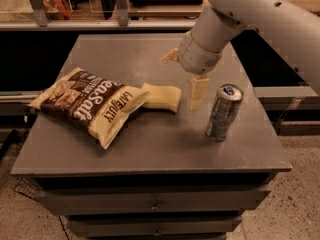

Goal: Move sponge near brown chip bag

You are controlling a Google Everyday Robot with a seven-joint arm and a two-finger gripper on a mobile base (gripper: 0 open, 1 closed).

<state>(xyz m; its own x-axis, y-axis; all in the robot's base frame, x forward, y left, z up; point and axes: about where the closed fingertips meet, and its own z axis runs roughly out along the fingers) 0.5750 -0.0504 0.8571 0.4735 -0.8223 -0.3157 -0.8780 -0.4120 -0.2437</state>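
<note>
The pale yellow sponge (161,97) lies flat on the grey table (150,144), its left end touching the cream right end of the brown chip bag (87,104). The bag lies crinkled on the left half of the table, its lettering facing up. My gripper (196,95) hangs from the white arm just right of the sponge. Its cream fingers (198,88) point down and stand apart from the sponge. It is open and holds nothing.
A silver drink can (224,112) stands upright right of the gripper, close to the fingers. The table's right edge lies just beyond the can. Shelving and a rail run behind the table. Drawers sit below its front edge.
</note>
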